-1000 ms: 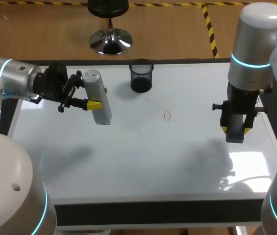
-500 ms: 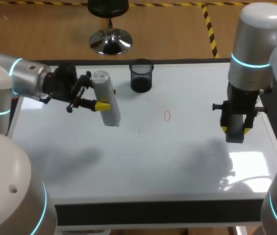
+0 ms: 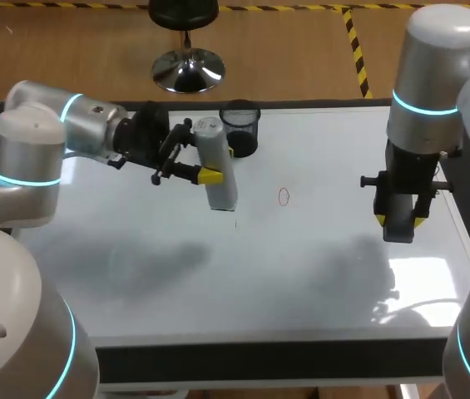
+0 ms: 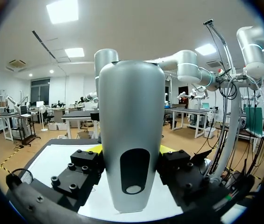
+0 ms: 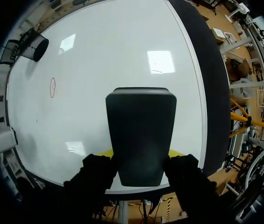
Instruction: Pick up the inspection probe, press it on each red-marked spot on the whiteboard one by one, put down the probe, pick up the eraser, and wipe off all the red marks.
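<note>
**Status of the work**

The inspection probe (image 3: 218,179), a grey upright body, is grasped from two sides by the left claw (image 3: 219,164). It is held above the whiteboard (image 3: 301,274), just in front of the black mesh cup (image 3: 239,129). In the left wrist view the probe (image 4: 131,140) is seen clamped between the two black finger blocks. Contact between its lower end and the board cannot be confirmed.

One red mark (image 3: 283,196), a small oval outline, is visible on the board, near the probe on the side toward the right arm. No other red mark can be made out.

The eraser (image 3: 397,231), a dark block, is gripped by the right claw (image 3: 399,220) and held above the right part of the board, well apart from the mark. This is confirmed in the right wrist view, where the eraser (image 5: 141,135) is seated between the fingers and the mark (image 5: 52,87) lies far to the left.

**Progress, as judged**

- Probe pickup: done.
- Pressing on the mark: judged not yet made, as the probe stands beside the oval.
- Probe put-down: outstanding.
- Eraser pickup: done.
- Wiping: outstanding, as the mark is intact.
</note>
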Controlling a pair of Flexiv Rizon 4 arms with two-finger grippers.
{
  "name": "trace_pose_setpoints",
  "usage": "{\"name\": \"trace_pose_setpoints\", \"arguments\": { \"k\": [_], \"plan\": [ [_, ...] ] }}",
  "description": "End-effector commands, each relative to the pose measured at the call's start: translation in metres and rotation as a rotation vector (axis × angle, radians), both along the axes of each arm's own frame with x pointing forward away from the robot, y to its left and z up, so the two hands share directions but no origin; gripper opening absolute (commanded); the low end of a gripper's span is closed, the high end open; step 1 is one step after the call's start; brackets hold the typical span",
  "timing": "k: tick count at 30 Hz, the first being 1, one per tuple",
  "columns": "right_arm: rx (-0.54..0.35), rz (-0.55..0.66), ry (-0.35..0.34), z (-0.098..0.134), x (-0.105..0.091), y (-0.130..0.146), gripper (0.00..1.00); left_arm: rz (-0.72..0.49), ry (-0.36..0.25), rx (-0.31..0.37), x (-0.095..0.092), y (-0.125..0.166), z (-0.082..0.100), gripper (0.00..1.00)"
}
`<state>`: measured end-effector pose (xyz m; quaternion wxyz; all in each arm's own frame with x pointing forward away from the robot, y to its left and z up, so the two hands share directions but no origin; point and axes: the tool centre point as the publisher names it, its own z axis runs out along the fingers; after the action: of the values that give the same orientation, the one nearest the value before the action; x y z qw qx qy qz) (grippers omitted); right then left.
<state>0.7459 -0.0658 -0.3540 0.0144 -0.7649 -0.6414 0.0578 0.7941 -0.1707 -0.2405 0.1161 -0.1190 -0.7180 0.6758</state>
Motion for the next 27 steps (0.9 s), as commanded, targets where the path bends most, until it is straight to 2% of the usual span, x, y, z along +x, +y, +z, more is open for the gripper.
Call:
{"name": "trace_pose_setpoints", "arguments": {
  "k": [1,6,13,20,27],
  "plan": [
    [0.003,0.001,-0.001,0.001,0.0,-0.001,0.0,-0.042,0.012,-0.012,0.012,-0.025,-0.009,0.0],
    [0.003,0.001,-0.001,0.001,0.0,-0.001,0.0,-0.039,0.005,-0.01,0.019,-0.041,-0.012,0.0],
    [0.003,0.001,-0.001,0.001,0.0,-0.001,0.0,0.025,-0.004,-0.028,0.035,-0.06,-0.014,0.0],
    [0.003,0.001,-0.001,0.001,0.0,-0.001,0.0,0.037,0.011,-0.045,0.045,-0.076,-0.016,0.0],
    [0.003,0.001,-0.001,0.001,0.0,-0.001,0.0,0.05,-0.014,-0.037,0.051,-0.094,-0.021,0.0]
  ]
}}
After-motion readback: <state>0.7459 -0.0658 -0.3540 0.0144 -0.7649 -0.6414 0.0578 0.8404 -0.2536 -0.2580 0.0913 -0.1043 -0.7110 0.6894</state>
